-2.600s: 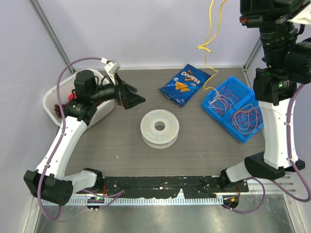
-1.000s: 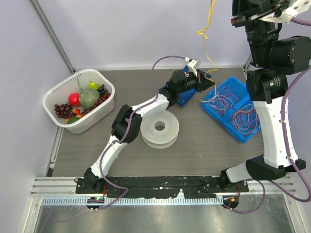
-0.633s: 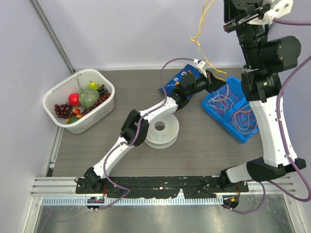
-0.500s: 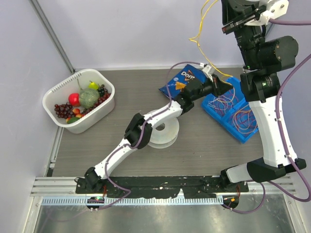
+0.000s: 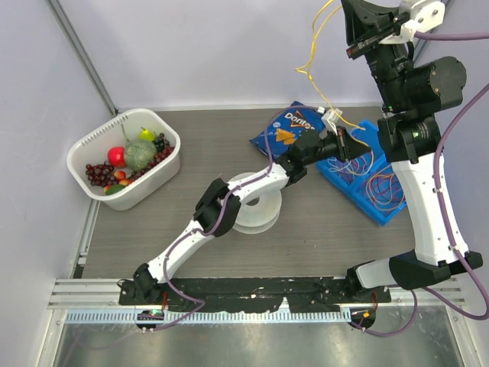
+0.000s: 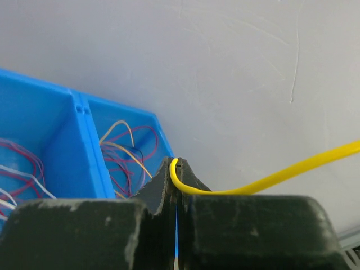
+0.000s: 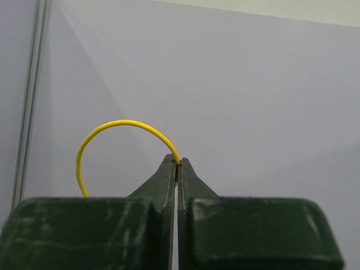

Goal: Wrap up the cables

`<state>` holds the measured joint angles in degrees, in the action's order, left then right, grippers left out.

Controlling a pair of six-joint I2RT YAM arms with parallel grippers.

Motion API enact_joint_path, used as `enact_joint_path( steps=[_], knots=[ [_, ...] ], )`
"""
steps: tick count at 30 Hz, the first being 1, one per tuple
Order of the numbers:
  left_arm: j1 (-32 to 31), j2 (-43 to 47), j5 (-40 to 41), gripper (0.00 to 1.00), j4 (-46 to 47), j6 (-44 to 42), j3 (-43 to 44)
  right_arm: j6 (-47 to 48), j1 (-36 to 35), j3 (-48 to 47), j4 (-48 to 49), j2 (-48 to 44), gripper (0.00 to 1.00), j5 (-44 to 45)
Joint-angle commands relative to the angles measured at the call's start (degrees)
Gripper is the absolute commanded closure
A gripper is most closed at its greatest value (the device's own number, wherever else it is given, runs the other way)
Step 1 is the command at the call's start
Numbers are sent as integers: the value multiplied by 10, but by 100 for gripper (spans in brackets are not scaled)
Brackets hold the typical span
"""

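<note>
Top external view: the yellow cable [image 5: 304,71] is held between the right gripper [image 7: 177,162], clenched on it high up, and the left gripper [image 6: 175,164], clamped on it near the blue bin [image 5: 348,193], so looping is best done without jerks.

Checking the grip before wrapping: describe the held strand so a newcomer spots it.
Find the blue bin at the right of the top view. Above it, one yellow cable hangs between the left fingers, shut on it over the bin, and the right fingers, shut on it higher up. The bin's wires lie looped inside; this one alone is bright yellow and lifted.
</note>
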<state>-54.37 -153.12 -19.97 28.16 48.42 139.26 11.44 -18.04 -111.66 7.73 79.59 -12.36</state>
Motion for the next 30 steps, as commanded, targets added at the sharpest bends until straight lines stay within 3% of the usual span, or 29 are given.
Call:
enact_joint_path(
  steps=[1, 11, 15, 19, 24, 27, 30],
  knots=[
    [-3, 72, -16, 100, 39, 55, -87, -3, -2, -17, 4, -14, 99, 4],
    [20, 85, -59, 100, 48, 120, -151, 15, -2, 13, 8, -25, 99, 6],
    [15, 143, -100, 100, 102, 106, -203, 9, -2, 8, 8, -22, 99, 3],
    [14, 249, -113, 100, 126, 71, -331, -8, -2, 19, 8, -37, 99, 1],
    [32, 415, -113, 100, 56, 3, -519, -34, -2, 49, -8, -66, 99, -8],
    [36, 496, -113, 100, -42, -67, -573, -61, -2, 72, -31, -82, 99, -27],
    [37, 556, -125, 100, -149, -169, -609, -74, -2, 144, -43, -118, 99, -105]
  ],
)
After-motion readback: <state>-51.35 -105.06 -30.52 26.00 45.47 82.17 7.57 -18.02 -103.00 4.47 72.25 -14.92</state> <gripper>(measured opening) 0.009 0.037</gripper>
